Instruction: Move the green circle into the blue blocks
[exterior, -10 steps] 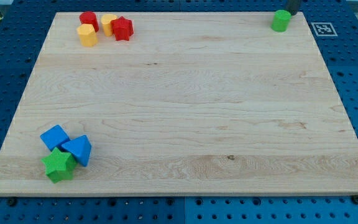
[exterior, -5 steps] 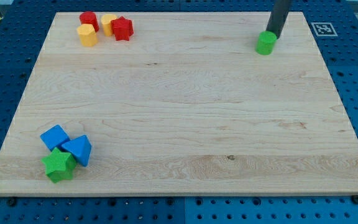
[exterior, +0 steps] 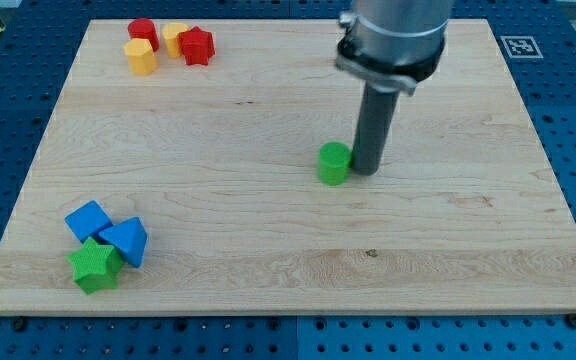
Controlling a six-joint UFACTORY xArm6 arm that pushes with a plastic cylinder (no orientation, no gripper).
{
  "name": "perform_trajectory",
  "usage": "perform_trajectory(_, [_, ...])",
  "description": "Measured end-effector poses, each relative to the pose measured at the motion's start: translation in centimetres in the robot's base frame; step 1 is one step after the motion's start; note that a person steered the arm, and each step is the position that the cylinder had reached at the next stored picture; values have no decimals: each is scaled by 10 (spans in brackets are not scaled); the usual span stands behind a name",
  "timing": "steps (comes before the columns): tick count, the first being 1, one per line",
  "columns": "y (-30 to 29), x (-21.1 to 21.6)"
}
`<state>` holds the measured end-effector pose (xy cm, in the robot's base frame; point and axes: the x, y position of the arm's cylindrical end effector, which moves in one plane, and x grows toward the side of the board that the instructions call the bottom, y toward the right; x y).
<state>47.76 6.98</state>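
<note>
The green circle block sits near the middle of the wooden board, slightly right of centre. My tip touches its right side, with the dark rod rising toward the view's top. The two blue blocks lie at the bottom left: a blue cube and a blue triangle, side by side. A green star rests against them from below. The green circle is far from the blue blocks, to their upper right.
At the top left stand a red cylinder, a yellow cylinder, another yellow block and a red star. A black-and-white marker lies off the board's top right corner.
My tip has pushed the green circle from the top right corner down and left to near the board's middle. The other blocks have not moved.
</note>
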Motion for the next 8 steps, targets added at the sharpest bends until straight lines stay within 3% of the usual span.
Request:
perform_trajectory(2, [-45,29])
perform_trajectory(4, [20,24])
perform_trajectory(5, [17,9])
perform_trajectory(8, [-52,-3])
